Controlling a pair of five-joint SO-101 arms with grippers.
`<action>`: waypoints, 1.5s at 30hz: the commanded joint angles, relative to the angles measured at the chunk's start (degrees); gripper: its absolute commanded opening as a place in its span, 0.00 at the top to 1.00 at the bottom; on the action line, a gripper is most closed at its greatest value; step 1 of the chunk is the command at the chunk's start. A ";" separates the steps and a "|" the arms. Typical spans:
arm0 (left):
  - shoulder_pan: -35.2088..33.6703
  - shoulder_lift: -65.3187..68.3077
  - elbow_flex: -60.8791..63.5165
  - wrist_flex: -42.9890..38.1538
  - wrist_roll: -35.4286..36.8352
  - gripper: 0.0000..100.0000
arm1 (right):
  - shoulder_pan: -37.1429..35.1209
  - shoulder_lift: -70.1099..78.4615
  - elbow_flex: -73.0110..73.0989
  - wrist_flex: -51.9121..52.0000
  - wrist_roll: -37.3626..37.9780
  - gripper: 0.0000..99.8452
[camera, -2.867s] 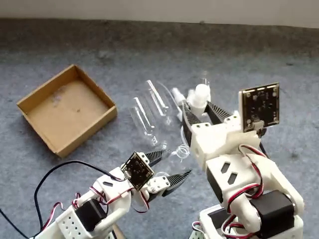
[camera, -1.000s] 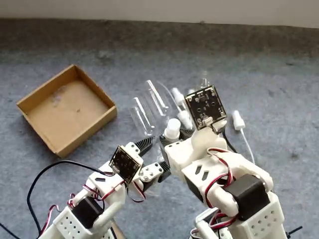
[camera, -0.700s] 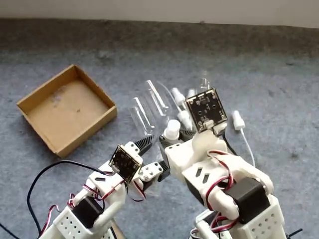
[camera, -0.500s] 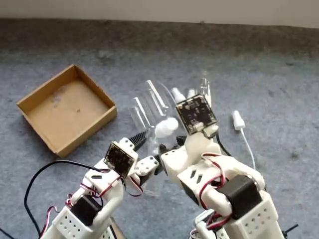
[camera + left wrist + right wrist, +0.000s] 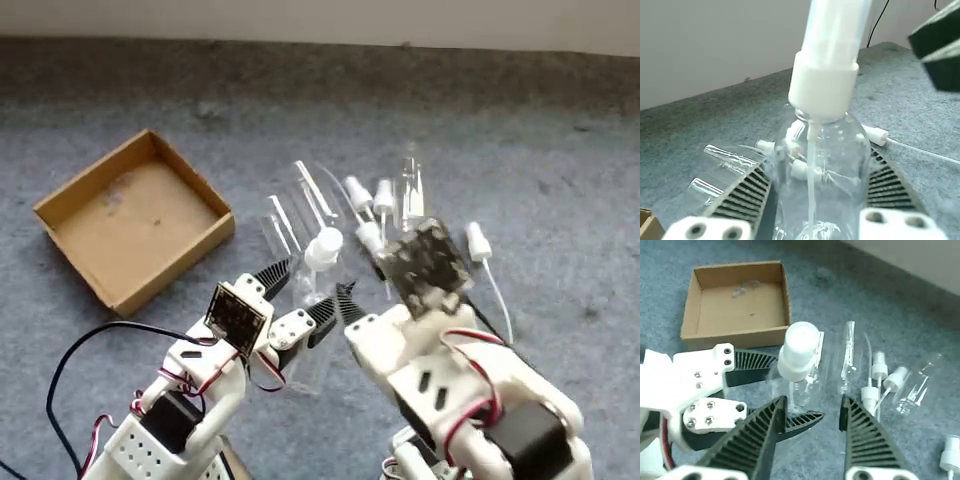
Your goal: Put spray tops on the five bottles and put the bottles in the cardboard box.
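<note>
- left gripper (image 5: 817,200) pinching clear round plastic bottle (image 5: 815,160) by its body, bottle upright, ribbed black fingers pressed on both sides
- white spray top (image 5: 825,85) sits on the bottle neck, dip tube down inside; cannot tell if it is screwed tight
- right gripper (image 5: 813,405) spread, nothing between its fingers, just beside the held bottle at its 5 o'clock in the high view
- brown open cardboard box (image 5: 180,270) at 10 o'clock from the held bottle, well apart
- loose white spray tops (image 5: 362,192) at 1 o'clock, one more at 3 o'clock; empty clear bottles (image 5: 285,235) lying between 11 and 1 o'clock
- risk: top probably only resting, could tilt or drop off on the carry to the box if not twisted down
- risk: right fingers are so near that any swing could clip the top or bottle and knock it askew
- risk: smooth round bottle may slip or turn in the pinch; lying bottles could roll if nudged
- surface: grey short-pile carpet (image 5: 560,180), darker band at 12 o'clock; pale wall (image 5: 300,15) behind it
</note>
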 commanded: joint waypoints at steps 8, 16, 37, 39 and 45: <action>-0.92 -0.84 1.01 -1.32 -0.35 0.91 | 20.35 -6.29 3.82 -0.57 5.89 0.85; -0.92 -0.84 1.01 -1.23 -0.35 0.91 | 20.70 -10.86 24.57 -14.20 5.80 0.85; -35.38 -0.57 1.01 -16.53 -9.58 0.91 | 20.62 -20.44 60.62 -34.07 -2.64 0.85; -37.49 -0.57 0.66 -16.70 -13.19 0.91 | 20.62 -20.44 60.97 -34.15 -2.64 0.85; -41.98 -0.48 -3.12 -16.62 -15.47 0.91 | 20.62 -20.44 61.14 -34.24 -2.64 0.85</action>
